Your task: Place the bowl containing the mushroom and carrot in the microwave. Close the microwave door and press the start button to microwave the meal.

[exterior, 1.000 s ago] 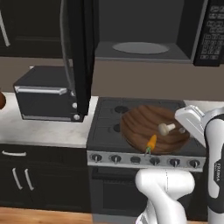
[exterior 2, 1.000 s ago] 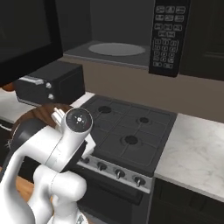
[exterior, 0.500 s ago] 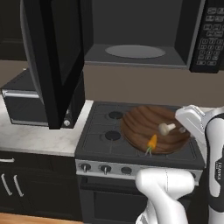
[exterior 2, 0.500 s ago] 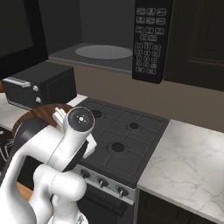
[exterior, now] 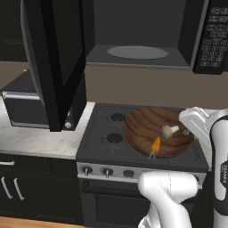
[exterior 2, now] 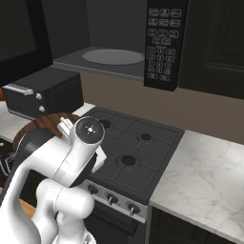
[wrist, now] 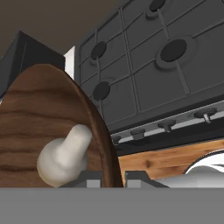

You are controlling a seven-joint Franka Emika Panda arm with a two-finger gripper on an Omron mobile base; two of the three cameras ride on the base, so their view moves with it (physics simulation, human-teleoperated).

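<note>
Two grey fingertips of my gripper [wrist: 113, 178] sit either side of the wooden bowl's [exterior: 158, 132] rim in the hand view, closed down on it, so I read the pincer as clamped on the bowl. In that view the rim runs up between the tips, with the brown grained inside to the left and the mushroom [wrist: 64, 155] lying just beside the grip, stem pointing up and right.

From the left base view I see the bowl held above the right half of the stove [exterior: 111, 138], roughly level, with the white wrist at its right edge. The mushroom rests right of centre in the bowl, and the carrot [exterior: 155, 146] lies near the front rim, its green tip hanging toward the front edge.

Above and behind the stove the microwave [exterior: 142, 53] stands open, its grey turntable [exterior: 138, 52] bare and its keypad [exterior 2: 161, 45] at the right. The microwave door [exterior: 55, 62] is swung out to the left, hanging well in front of the toaster oven [exterior: 33, 104] on the pale counter [exterior: 35, 140]. In the right base view the arm's shoulder covers most of the bowl.
</note>
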